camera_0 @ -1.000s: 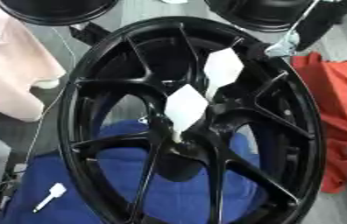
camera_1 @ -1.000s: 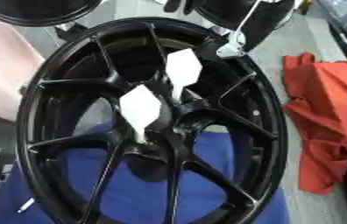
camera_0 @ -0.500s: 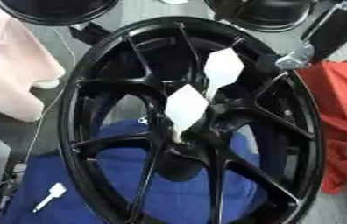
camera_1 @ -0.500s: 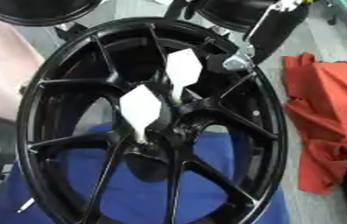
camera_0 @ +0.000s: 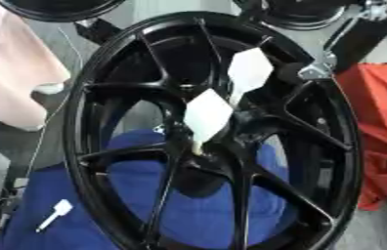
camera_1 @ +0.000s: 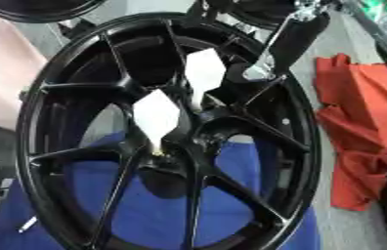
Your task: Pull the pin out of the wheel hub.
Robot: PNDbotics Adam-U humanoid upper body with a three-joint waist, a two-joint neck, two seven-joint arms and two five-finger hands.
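At the hub: two white pins stand in the black wheel hub (camera_0: pixel 223 146); the nearer pin (camera_0: pixel 206 114) is seated at centre, the farther pin (camera_0: pixel 249 71) just beyond it.
Right robot hand (camera_0: pixel 355 39): comes in at the far right over the rim, one fingertip close beside the farther pin's head; I cannot tell how its fingers are set.
Left robot hand: not in sight.
Under the wheel: blue cloth (camera_0: pixel 86 205), with a loose white pin (camera_0: pixel 54 214) at near left.
Doing it well: I'd say reach for the farther pin, pinch the flat white head, pull straight along its stem.

The right robot hand (camera_0: pixel 312 72) is over the wheel hub's (camera_0: pixel 231 122) upper right rim.
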